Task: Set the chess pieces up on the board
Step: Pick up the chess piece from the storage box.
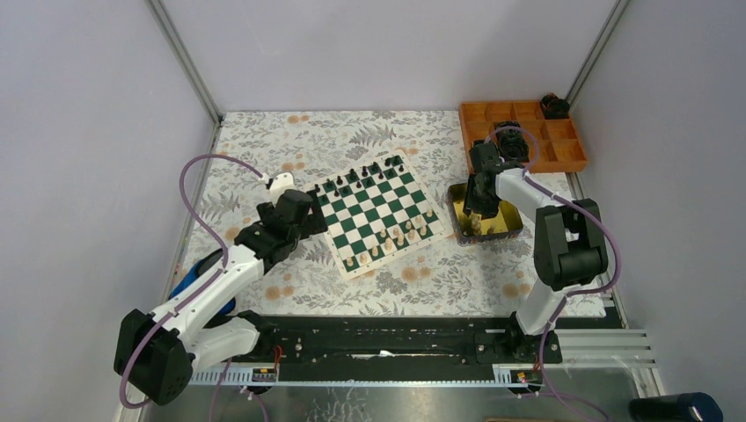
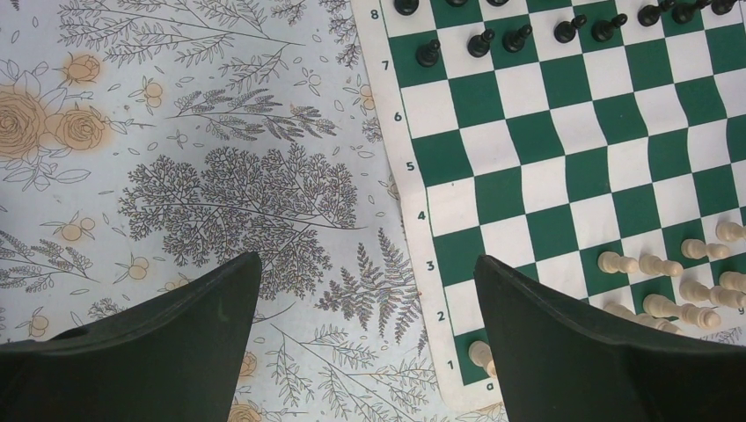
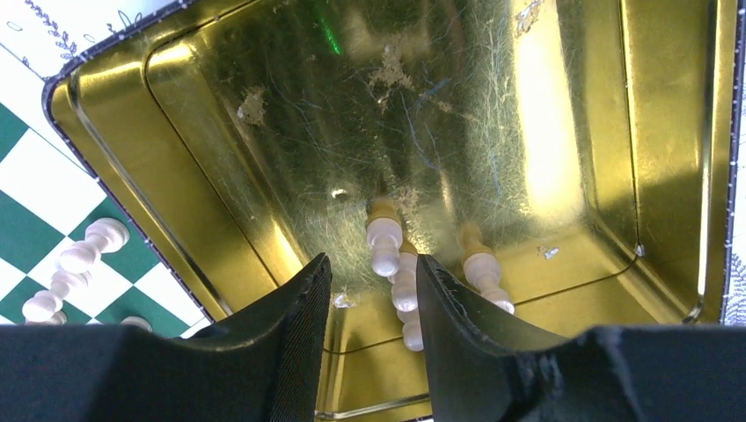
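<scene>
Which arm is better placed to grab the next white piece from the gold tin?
Right. The right gripper is open inside the tin, fingers either side of a cream piece; the left gripper hangs open over the tablecloth beside the board.

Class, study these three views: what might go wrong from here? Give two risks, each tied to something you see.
1. The right gripper straddles one cream piece in the gold tin, with a neighbouring piece close beside it; closing may catch or knock that one too.
2. The board lies rippled, so pieces set down on it may topple.
</scene>
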Robot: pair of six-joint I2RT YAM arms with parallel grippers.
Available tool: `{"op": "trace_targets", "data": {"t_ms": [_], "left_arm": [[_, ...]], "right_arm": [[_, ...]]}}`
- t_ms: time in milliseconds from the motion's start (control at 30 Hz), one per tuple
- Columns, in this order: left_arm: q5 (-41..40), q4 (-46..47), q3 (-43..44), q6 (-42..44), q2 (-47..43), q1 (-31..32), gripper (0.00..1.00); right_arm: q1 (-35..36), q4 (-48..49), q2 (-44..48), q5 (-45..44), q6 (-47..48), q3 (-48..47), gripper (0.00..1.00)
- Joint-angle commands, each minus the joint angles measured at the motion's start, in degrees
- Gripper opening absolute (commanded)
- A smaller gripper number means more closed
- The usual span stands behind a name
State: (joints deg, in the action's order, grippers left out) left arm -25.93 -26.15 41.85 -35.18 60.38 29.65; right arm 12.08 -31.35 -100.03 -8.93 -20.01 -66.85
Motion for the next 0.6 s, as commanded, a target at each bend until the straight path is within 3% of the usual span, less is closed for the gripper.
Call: {"op": "trace_targets", "data": {"t_ms": [0, 400, 567], "left_arm": [[-0.68, 2.0, -0.01, 0.98, 0.52, 0.28, 0.99], [-0.51, 2.37, 0.08, 1.16, 1.56, 0.32, 0.99], [-0.52, 2.53, 0.08, 1.14, 1.63, 0.23, 0.99]], "right_arm": [[-0.64, 1.77, -0.97, 1.0, -0.25, -0.05, 0.46], [-1.18, 2.09, -2.72, 1.54, 0.05, -0.65, 0.29], [-1.18, 1.66, -1.9, 1.05, 0.41, -0.75, 0.07]]}}
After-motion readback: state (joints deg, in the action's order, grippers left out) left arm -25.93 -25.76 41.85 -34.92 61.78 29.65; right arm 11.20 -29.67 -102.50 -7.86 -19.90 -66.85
